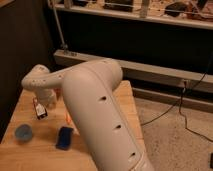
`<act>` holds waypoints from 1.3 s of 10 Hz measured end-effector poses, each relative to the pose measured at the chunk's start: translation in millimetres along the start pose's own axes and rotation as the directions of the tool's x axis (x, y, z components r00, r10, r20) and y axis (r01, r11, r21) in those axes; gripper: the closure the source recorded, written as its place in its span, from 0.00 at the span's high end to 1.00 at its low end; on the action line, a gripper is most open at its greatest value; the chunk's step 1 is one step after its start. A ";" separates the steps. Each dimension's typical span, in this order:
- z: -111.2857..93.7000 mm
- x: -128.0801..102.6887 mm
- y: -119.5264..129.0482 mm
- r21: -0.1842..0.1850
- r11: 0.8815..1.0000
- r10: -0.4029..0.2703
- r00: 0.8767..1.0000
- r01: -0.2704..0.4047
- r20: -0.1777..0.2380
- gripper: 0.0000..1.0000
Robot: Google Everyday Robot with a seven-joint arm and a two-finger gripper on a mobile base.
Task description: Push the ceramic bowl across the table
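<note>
My white arm (pixel 95 110) fills the middle of the camera view and bends back to the left over the wooden table (pixel 20 155). Its gripper (pixel 40 110) hangs low over the table's left part, shut. A small reddish patch shows right beside it, and I cannot tell what it is.
A small blue round dish (pixel 23 132) sits near the table's left edge. A flat blue sponge (pixel 64 137) lies to its right, with an orange carrot tip (pixel 67 118) just above it. The floor and a cable (pixel 180 107) lie to the right.
</note>
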 end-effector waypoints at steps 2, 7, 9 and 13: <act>17.7 -19.9 0.0 0.014 1.000 -0.005 1.000 0.005 0.011 0.00; -12.6 -111.9 -22.6 0.055 0.995 0.068 0.980 -0.079 0.186 0.00; -20.2 -135.3 -47.1 0.121 0.986 0.089 0.972 -0.117 0.218 0.00; -16.7 -149.8 -49.2 0.162 0.978 0.097 0.973 -0.132 0.208 0.00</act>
